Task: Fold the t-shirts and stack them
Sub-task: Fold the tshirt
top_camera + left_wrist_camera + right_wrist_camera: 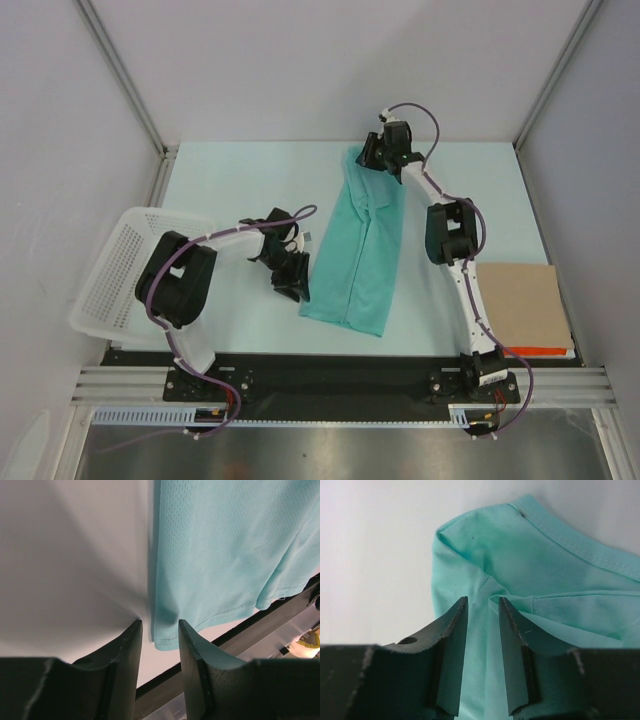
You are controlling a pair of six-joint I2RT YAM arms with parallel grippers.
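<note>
One teal t-shirt (358, 250) lies on the pale table (240, 180), folded lengthwise into a long strip running from far to near. My left gripper (292, 288) is at the strip's near left corner. In the left wrist view that gripper (160, 627) stands open, and the hem corner of the t-shirt (225, 555) lies just beyond the gap between its fingertips. My right gripper (372, 155) is at the far end of the strip. In the right wrist view it (482, 602) is open just above the t-shirt (545, 565), near a seam and a raised fold.
A white mesh basket (115, 270) sits tilted at the left edge, close behind my left arm. A flat brown cardboard sheet (520, 305) lies at the right, beside my right arm. White walls close in the table on three sides.
</note>
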